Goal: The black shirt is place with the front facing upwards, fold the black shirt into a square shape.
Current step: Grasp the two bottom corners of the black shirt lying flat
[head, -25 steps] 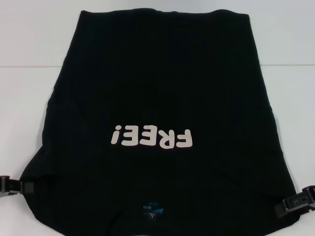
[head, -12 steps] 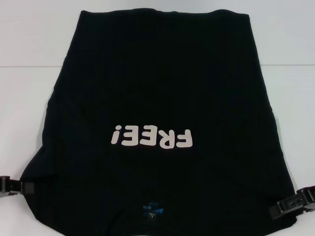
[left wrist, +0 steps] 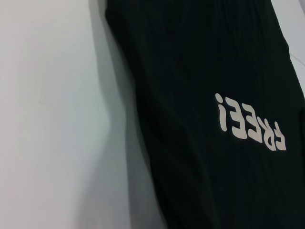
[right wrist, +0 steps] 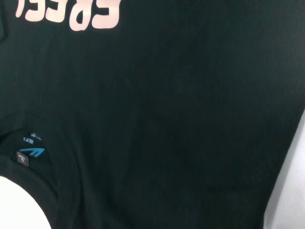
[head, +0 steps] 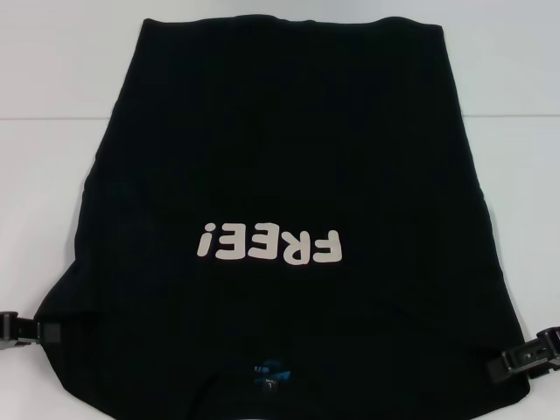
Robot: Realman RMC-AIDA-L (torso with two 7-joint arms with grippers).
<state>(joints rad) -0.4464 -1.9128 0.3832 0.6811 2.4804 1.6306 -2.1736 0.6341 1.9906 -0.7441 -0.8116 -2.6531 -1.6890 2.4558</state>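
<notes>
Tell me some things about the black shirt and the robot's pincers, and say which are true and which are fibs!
1. The black shirt lies print side up. True.
2. Its white print says "STOP". False: it says "FREE!".
3. The left pincer and right pincer are at the shirt's near corners, one each side. True.
4. The blue neck label is at the far end. False: it is at the edge nearest the robot.

The black shirt (head: 280, 175) is laid flat, front up, on the white surface, collar end nearest the robot and hem at the far side. The white "FREE!" print (head: 269, 245) is read upside down in the head view. A small blue neck label (head: 267, 371) is seen inside the collar. The sides lie spread out flat, with a tapered outline.
</notes>
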